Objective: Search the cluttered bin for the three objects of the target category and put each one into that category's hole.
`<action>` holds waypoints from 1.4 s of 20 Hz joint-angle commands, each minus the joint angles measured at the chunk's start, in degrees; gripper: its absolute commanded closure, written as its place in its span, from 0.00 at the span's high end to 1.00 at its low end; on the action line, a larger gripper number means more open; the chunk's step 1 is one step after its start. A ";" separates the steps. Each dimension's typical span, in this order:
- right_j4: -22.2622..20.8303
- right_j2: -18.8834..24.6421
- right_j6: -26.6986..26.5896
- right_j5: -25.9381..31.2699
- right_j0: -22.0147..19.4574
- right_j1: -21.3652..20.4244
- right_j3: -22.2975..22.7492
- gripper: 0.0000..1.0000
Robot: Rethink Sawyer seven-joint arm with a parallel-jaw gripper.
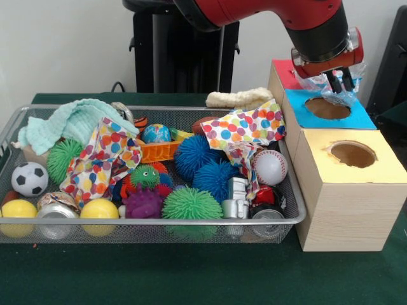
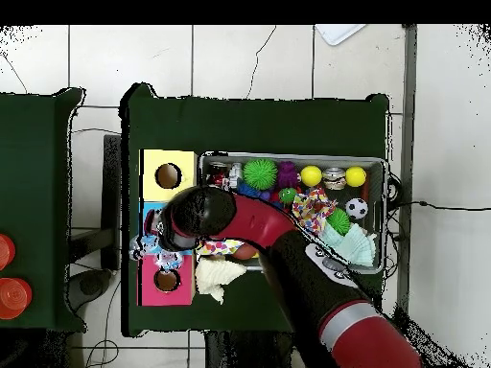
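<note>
Drop step: tool (image 1: pixel 339 81) closed on plastic bag, hovering over blue hole (image 1: pixel 327 108) at 12 o'clock. Next: open, return to bin (image 1: pixel 152 221).

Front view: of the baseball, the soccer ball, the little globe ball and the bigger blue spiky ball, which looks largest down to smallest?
1. Blue spiky ball, clearly largest.
2. Baseball and soccer ball: about alike, so I won't rank them.
3. Globe ball, smallest, though it lies farther from the camera and is partly hidden.
</note>
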 commanded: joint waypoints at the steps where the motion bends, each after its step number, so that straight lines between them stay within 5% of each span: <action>1: 1.71 -2.78 8.37 2.07 0.25 1.31 -5.24 0.00; 28: 0.15 -7.34 8.35 8.09 3.51 0.40 -8.09 0.00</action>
